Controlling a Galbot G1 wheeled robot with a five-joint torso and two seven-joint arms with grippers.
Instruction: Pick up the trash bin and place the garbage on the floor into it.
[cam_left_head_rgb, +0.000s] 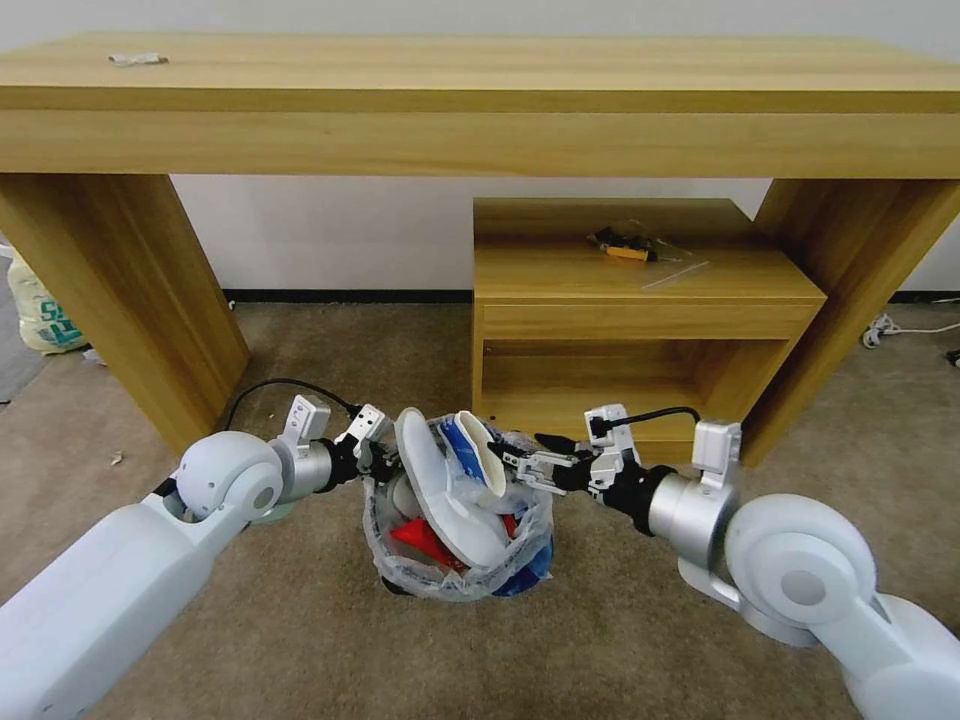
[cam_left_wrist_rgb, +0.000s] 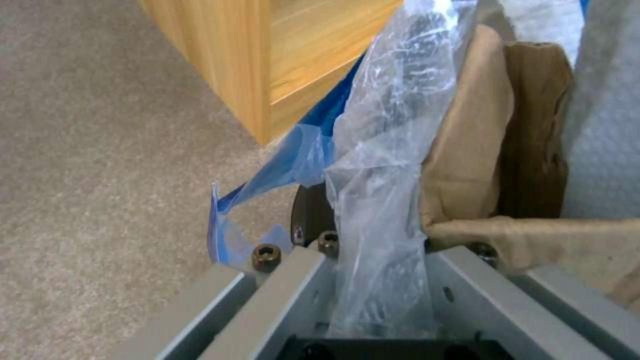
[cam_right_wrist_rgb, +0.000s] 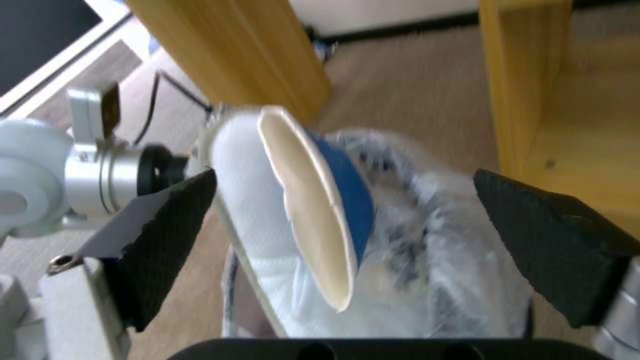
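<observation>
Beige-brown carpeted floor runs beneath a long wooden surface set against a white wall, with a low wooden cabinet under it. The trash bin sits between the two grippers, in front of the cabinet. Its clear plastic liner is crinkled and overfilled. The left gripper is at the bin's left rim; in the left wrist view its fingers are closed on the rim, with liner bunched between them and a brown cardboard scrap just beyond. The right gripper hovers at the bin's right side, fingers spread wide, holding nothing. Between those fingers stand a white slipper and a blue-white paper cup, protruding upright from the bin. A red wrapper lies lower inside.
</observation>
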